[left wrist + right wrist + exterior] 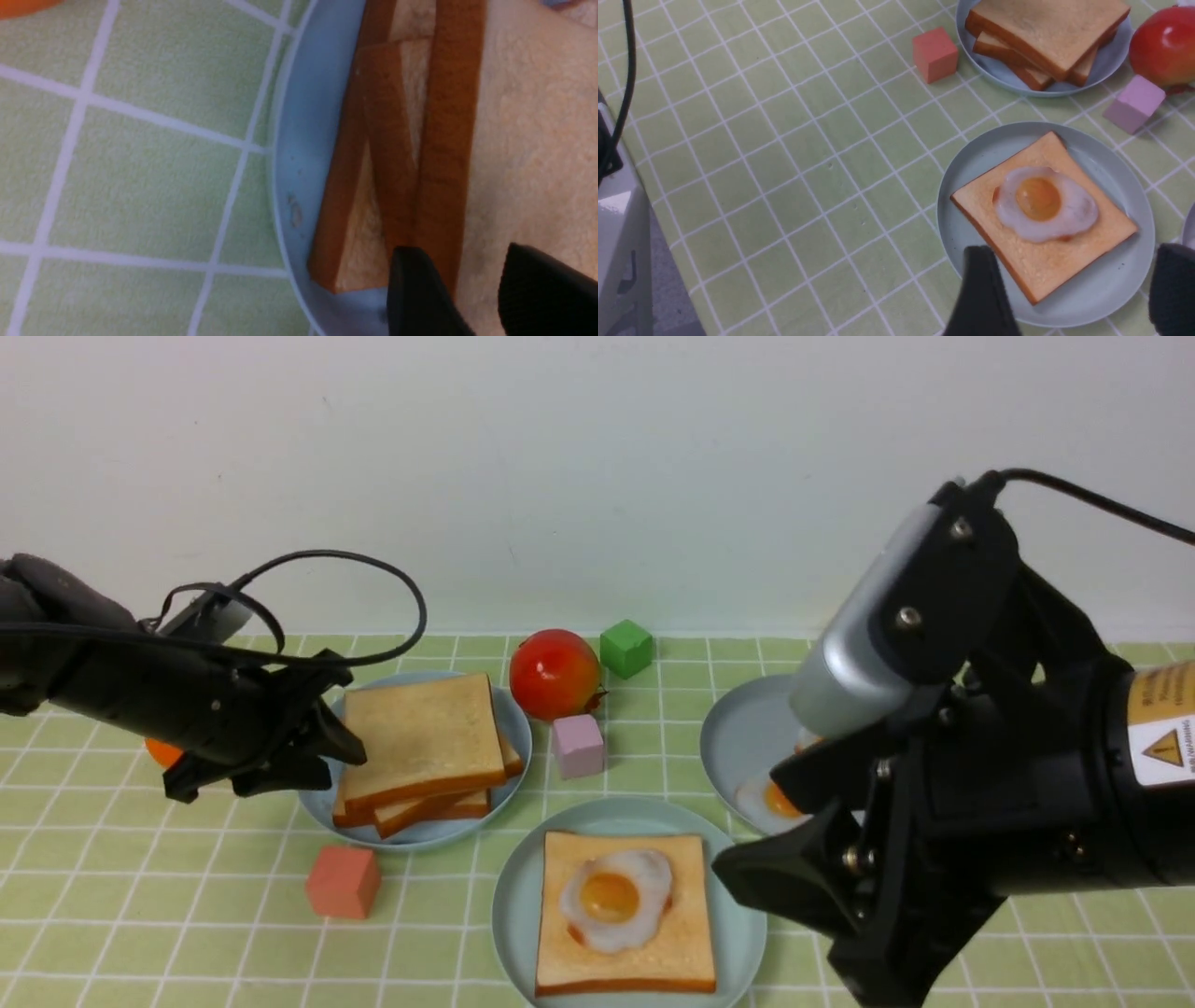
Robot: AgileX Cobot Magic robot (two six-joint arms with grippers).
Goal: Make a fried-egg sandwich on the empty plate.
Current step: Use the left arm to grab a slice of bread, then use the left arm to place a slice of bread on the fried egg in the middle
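fried egg [616,899] sits yolk-up on a single toast slice [625,963], square in the middle of the mint-green plate [513,905] at front centre, and the right gripper [775,831] hangs just right of that plate, jaws spread wide with nothing between them. over on the left, the left gripper [317,756] is at the left edge of the toast stack [425,737] on a grey-blue plate [515,714], fingertips [420,294] apart over the top slice's crusted edge, contact hard to call. tomato [555,674], green cube [625,648] and pink cube [578,745] sit behind, salmon cube [343,882] front left.
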